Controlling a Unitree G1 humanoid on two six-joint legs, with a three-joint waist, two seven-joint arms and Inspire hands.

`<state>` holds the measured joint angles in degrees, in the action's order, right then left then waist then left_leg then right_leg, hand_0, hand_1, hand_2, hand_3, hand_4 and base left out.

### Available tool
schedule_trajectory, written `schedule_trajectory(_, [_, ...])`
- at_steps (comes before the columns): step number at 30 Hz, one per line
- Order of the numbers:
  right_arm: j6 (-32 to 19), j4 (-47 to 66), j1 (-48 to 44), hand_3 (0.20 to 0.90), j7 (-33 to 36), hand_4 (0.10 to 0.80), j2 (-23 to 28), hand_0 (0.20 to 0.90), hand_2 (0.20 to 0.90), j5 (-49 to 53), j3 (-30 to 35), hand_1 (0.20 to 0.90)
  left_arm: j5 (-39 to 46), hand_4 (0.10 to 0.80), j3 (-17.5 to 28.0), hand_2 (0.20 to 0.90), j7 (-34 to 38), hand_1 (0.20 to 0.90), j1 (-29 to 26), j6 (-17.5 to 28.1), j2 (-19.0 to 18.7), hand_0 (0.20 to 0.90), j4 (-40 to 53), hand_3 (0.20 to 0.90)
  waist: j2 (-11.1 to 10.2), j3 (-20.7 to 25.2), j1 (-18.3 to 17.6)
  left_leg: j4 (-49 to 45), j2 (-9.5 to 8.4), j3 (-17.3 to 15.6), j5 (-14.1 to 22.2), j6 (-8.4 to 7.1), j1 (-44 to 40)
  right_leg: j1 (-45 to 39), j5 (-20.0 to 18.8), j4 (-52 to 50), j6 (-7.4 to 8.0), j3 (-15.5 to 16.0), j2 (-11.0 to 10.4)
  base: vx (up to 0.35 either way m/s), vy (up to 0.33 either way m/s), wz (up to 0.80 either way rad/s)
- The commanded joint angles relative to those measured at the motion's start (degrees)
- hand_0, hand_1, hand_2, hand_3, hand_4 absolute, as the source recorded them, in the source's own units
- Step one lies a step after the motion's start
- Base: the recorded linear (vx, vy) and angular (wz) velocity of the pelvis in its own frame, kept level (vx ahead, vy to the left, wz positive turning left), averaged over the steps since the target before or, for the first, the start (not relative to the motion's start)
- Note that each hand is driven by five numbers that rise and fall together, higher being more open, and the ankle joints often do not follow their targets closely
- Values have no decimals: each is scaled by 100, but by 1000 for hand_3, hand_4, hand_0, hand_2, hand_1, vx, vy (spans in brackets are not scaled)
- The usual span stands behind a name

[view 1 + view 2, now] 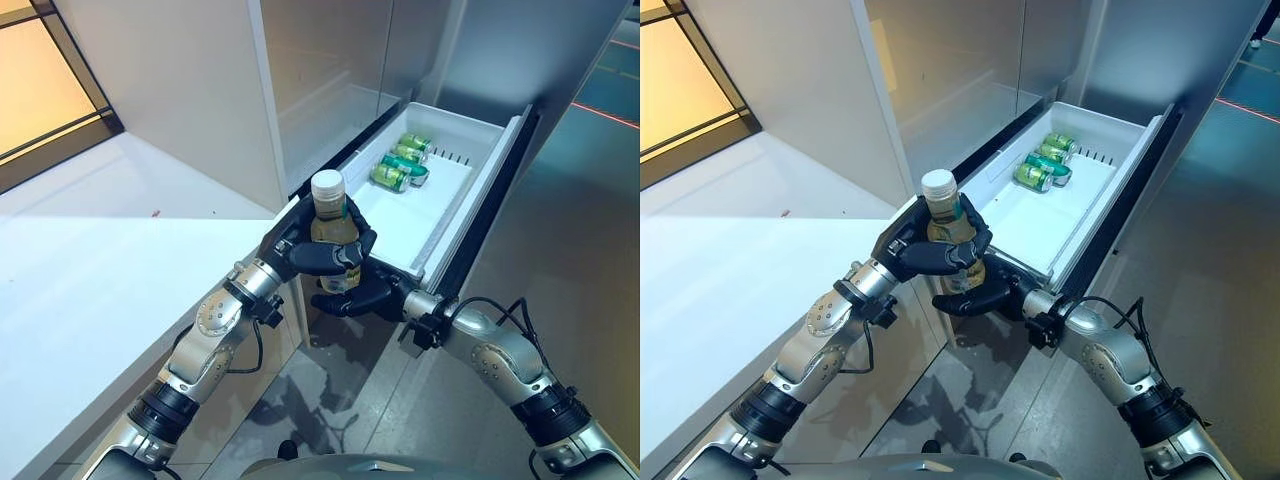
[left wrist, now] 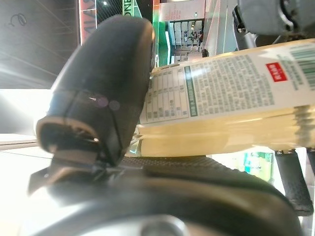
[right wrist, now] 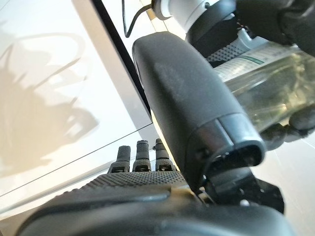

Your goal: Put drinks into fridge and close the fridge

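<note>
A drink bottle (image 1: pixel 329 222) with a white cap and pale yellow liquid stands upright in my left hand (image 1: pixel 318 256), whose fingers and thumb are curled round its middle. It hangs over the near left corner of the open white fridge drawer (image 1: pixel 470 205). My right hand (image 1: pixel 358 298) lies just under the bottle's base with its fingers relaxed, touching or almost touching it. Green cans (image 1: pixel 405 163) lie at the drawer's far end. The left wrist view shows the bottle's label (image 2: pixel 226 98) against my thumb (image 2: pixel 108 93). The right wrist view shows the bottle (image 3: pixel 275 81) past my thumb (image 3: pixel 192 98).
A white counter (image 1: pixel 100 260) runs along the left. The fridge's white front panel (image 1: pixel 180 90) rises behind it, beside the drawer. Grey floor (image 1: pixel 575 230) lies to the right of the drawer. The drawer's near half (image 1: pixel 415 220) is bare.
</note>
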<state>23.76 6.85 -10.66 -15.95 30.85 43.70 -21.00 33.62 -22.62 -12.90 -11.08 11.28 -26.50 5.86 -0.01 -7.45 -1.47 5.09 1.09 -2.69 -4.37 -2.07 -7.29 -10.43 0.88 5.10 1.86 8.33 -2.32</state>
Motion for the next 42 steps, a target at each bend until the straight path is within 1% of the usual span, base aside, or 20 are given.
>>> schedule_trajectory(1, [-1228,895,-964,900,-394,800,-435,900,900,-55,306,900,37,100,-48,300,-129,300,-537,466,302,300,70,200,-76,313,-25,-156,-389,-304,756,360,-203,277,287,-502,114,87,285,0,0,0])
schedule_trajectory(3, [-1649,935,-1049,900,-331,800,-411,900,900,-497,338,900,23,100,-80,300,-131,300,-546,404,336,300,66,200,-68,308,-21,-170,-403,-280,769,370,-199,280,286,-504,112,61,283,0,0,0])
schedule_trajectory(5, [-1902,1025,-1153,900,-219,800,-408,900,900,-752,384,900,-24,100,-99,300,-137,300,-528,355,362,300,67,200,-63,301,-11,-182,-413,-274,787,384,-196,284,280,-502,114,52,277,0,0,0])
schedule_trajectory(7, [-1931,1119,-1228,900,-138,800,-426,900,900,-849,404,900,-57,100,-105,300,-133,300,-503,331,384,300,67,200,-51,293,-6,-176,-416,-271,795,388,-199,288,280,-501,113,44,280,0,0,0])
schedule_trajectory(13, [-1713,1293,-1454,900,-126,800,-436,900,900,-856,366,900,-42,100,-152,300,-85,300,-480,264,387,300,51,200,-27,283,5,-211,-440,-259,818,409,-177,324,306,-563,108,6,286,1,5,0])
schedule_trajectory(16, [-1862,1272,-1477,900,-136,800,-431,900,900,-1022,331,900,34,100,-165,300,-141,300,-473,231,395,300,40,200,-28,282,20,-218,-443,-255,825,414,-179,323,315,-583,107,22,280,0,0,0])
schedule_trajectory(19, [-1643,1287,-1516,900,-237,800,-420,900,900,-903,316,900,12,100,-221,300,-153,300,-471,294,427,300,39,200,-22,285,4,-223,-431,-291,832,415,-183,329,311,-595,114,19,272,0,0,0])
schedule_trajectory(20, [-1330,1279,-1511,801,-353,701,-418,815,815,-720,280,815,32,100,-247,300,-187,300,-496,361,441,300,29,200,-21,286,-8,-226,-428,-292,833,414,-178,338,312,-604,117,8,269,0,0,0])
schedule_trajectory(22, [-1231,1270,-1500,801,-374,701,-422,815,815,-681,263,815,23,100,-260,300,-191,300,-500,392,443,300,26,200,-22,288,-11,-227,-428,-286,833,413,-177,341,313,-609,117,-1,270,0,0,0])
schedule_trajectory(23, [-953,1226,-1466,365,-459,265,-415,441,441,-583,221,441,35,100,-269,300,-201,300,-515,446,440,300,34,200,-27,291,-16,-226,-431,-269,829,414,-170,348,314,-614,117,-23,271,0,0,0])
schedule_trajectory(24, [-685,1176,-1444,200,-568,100,-403,300,300,-465,166,300,64,100,-270,300,-222,300,-539,483,432,300,49,200,-35,294,-18,-220,-433,-253,823,416,-167,355,313,-621,116,-46,273,0,0,0])
schedule_trajectory(25, [-543,1142,-1421,200,-684,100,-391,300,300,-404,111,300,40,100,-268,300,-245,300,-555,542,423,300,64,200,-41,297,-19,-213,-433,-242,818,418,-167,358,314,-627,115,-59,276,0,0,0])
schedule_trajectory(27, [-660,1036,-1315,200,-854,100,-323,300,300,-502,-24,300,43,100,-307,300,-303,300,-590,593,386,300,90,200,-57,297,-19,-212,-431,-220,808,416,-169,363,306,-637,117,-65,276,0,0,0])
schedule_trajectory(31, [-676,871,-1270,200,-940,100,-311,300,300,-482,-173,300,53,100,-415,300,-475,300,-679,700,355,300,88,200,-78,316,-22,-188,-428,-208,806,416,-187,355,299,-620,124,-58,277,0,0,0])
schedule_trajectory(34, [-728,796,-1261,200,-1001,100,-337,300,300,-530,-231,300,-66,100,-515,300,-558,300,-783,1043,335,300,116,200,-90,323,-48,-171,-422,-227,804,411,-198,354,282,-597,133,-69,284,0,0,0])
schedule_trajectory(36, [-726,782,-1279,200,-1017,100,-330,300,300,-587,-223,300,-286,127,-561,324,-591,324,-846,1137,337,324,144,227,-86,325,-65,-157,-413,-242,801,407,-203,359,275,-587,138,-76,283,0,0,0])
schedule_trajectory(37, [-766,781,-1284,200,-1029,100,-312,300,300,-679,-218,300,-421,191,-576,378,-628,378,-867,1164,331,378,157,291,-87,325,-72,-151,-411,-248,798,407,-205,359,272,-582,141,-82,284,0,0,0])
schedule_trajectory(38, [-771,784,-1292,200,-1042,100,-301,300,300,-724,-203,300,-475,237,-599,418,-623,418,-878,1214,312,418,159,337,-86,327,-77,-150,-408,-254,795,406,-207,358,267,-574,143,-90,285,0,0,0])
schedule_trajectory(40, [-835,836,-1341,200,-984,100,-231,300,300,-859,-173,300,-514,270,-619,446,-550,446,-936,1244,236,446,170,370,-88,330,-95,-128,-401,-271,793,403,-215,355,250,-537,148,-112,294,0,0,0])
schedule_trajectory(42, [-897,871,-1415,200,-912,100,-165,300,300,-854,-143,300,-434,424,-610,578,-484,578,-970,1254,195,578,164,524,-93,330,-108,-141,-401,-279,795,398,-204,366,240,-524,140,-132,304,0,0,0])
